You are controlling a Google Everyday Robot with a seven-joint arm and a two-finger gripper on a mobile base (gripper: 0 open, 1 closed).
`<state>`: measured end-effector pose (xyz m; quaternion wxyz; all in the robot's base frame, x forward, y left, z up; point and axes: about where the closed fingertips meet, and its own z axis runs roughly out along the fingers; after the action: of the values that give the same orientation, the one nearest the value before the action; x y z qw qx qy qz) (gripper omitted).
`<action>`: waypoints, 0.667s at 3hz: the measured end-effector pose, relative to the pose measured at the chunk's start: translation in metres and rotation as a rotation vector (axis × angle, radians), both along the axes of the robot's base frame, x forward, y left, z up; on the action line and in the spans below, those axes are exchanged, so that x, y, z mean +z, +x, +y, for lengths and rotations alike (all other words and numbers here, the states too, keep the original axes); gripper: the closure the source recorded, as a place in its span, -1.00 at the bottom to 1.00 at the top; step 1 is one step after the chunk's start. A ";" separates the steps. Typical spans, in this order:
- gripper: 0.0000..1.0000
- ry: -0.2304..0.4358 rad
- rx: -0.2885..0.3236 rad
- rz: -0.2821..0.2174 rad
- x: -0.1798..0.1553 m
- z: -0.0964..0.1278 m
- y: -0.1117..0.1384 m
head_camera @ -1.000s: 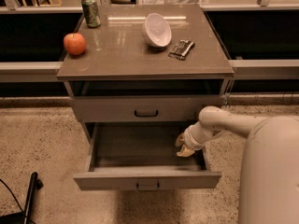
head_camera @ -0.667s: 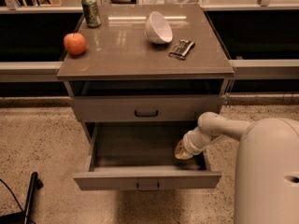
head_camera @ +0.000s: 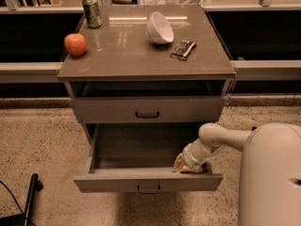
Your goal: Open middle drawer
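The middle drawer [head_camera: 148, 181] is pulled well out of the taupe-grey cabinet, showing its wide shallow grey tray [head_camera: 141, 147] and a small dark loop handle [head_camera: 148, 188] on its low front. My gripper [head_camera: 184, 165] hangs from the white arm [head_camera: 214, 140] and reaches down into the tray's front right corner, just behind the drawer front. The taller-fronted drawer [head_camera: 147, 109] above is closed. The lowest drawer is hidden beneath the open one.
On the cabinet top [head_camera: 141, 60] are a red apple [head_camera: 75, 44], a green can [head_camera: 91, 12], a tipped white bowl [head_camera: 159, 28] and a dark snack packet [head_camera: 182, 49]. My white body [head_camera: 270, 178] fills the lower right. A black pole [head_camera: 29, 197] lies at the lower left on the speckled floor.
My gripper has moved down and toward the front of the open drawer, into its front right corner. The drawer stays pulled out about as far as before.
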<state>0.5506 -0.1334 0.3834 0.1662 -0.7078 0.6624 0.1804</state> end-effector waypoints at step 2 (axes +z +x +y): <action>0.52 0.026 0.020 0.064 0.008 0.004 -0.028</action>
<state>0.5230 -0.1299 0.3917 0.1523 -0.7062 0.6577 0.2132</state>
